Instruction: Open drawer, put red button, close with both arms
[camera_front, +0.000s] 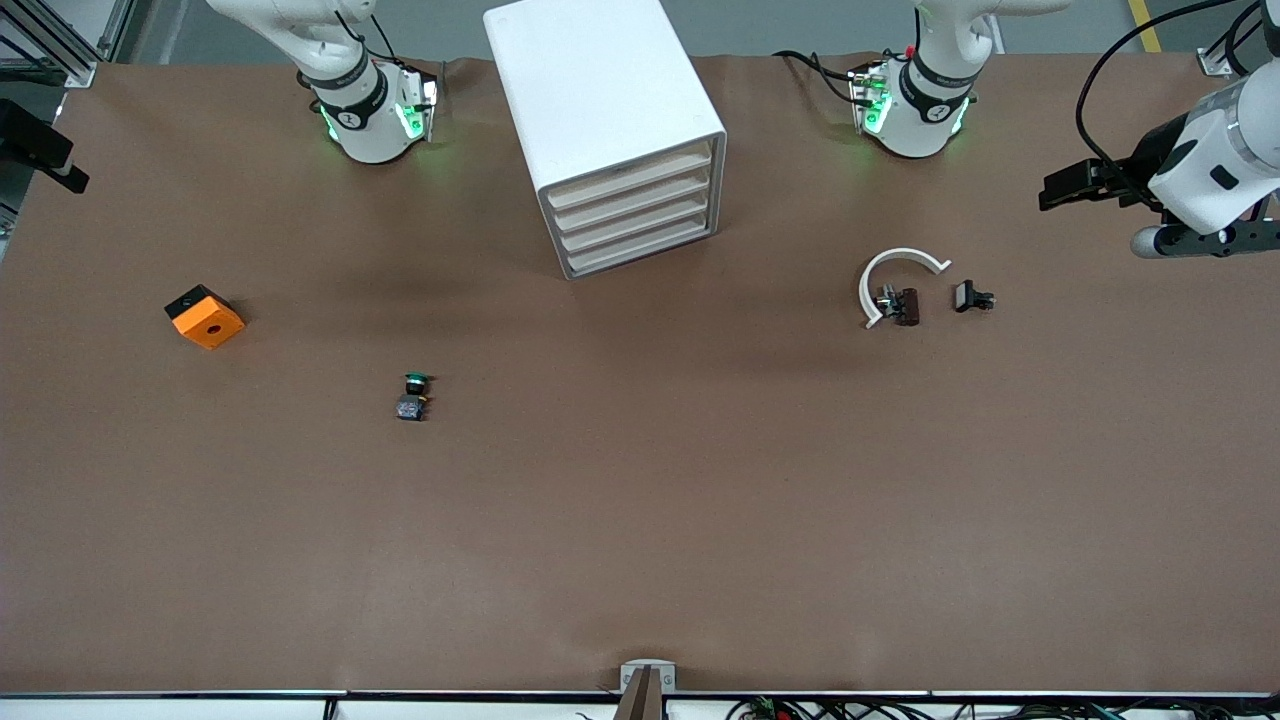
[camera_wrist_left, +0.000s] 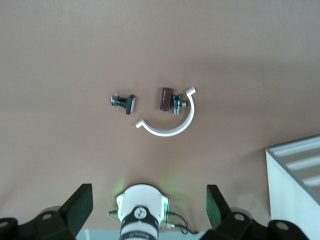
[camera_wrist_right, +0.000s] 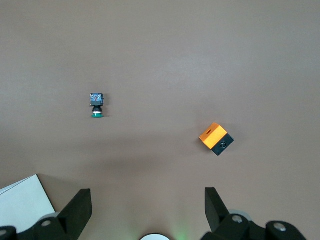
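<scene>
While the left arm moves and the right arm waits: grippers are up in the air and neither holds anything.
Left gripper: high over the left arm's end of the table, fingers spread wide. Its wrist view looks down on the red button and the ring.
Right gripper: high over the right arm's end of the table, fingers spread wide. Its wrist view takes in the green button and the block.
Cabinet: white box standing between the two arm bases, front turned toward the camera and a little toward the left arm's end.
Drawers: four alike, stacked, all pushed in flush.
Red button: on its side on the table, toward the left arm's end from the cabinet and nearer the camera. The cap reads a dull dark red.
Ring: white open arc lying flat and curling partway round the red button. The button's body sits close against its inner edge; contact cannot be told.
Black part: small, just beside the red button toward the left arm's end, apart from it, outside the arc.
Green button: on its side, nearer the camera than the cabinet, toward the right arm's end, well apart from the red one.
Block: orange and black, with a hole in its orange face, closer still to the right arm's end.
</scene>
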